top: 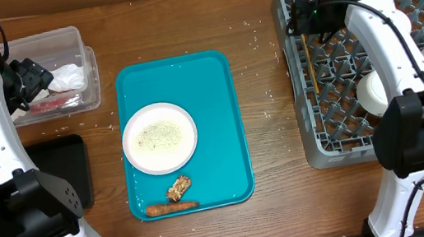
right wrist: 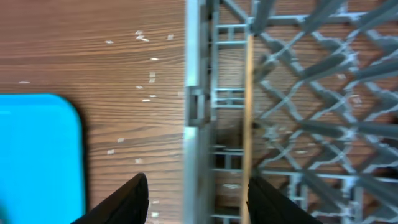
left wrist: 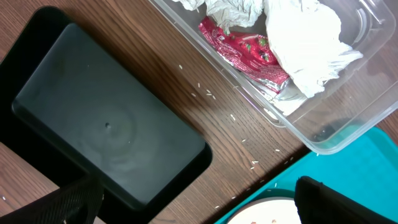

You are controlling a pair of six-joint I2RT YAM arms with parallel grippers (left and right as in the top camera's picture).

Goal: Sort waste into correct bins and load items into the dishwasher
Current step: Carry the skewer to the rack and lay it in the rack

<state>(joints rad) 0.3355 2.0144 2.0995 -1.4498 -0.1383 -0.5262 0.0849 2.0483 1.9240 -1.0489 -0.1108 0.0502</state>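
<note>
Wooden stick (right wrist: 247,112) lies inside the grey rack (right wrist: 196,93), along its left wall. Our right gripper (right wrist: 198,190) stands half parted over it, holding nothing. We should lift straight up, so no finger drags it. Our left gripper (left wrist: 196,193) gapes wide, empty.

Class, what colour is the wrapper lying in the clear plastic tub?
Red. The wrapper in the clear tub shows best in the left wrist view.
</note>
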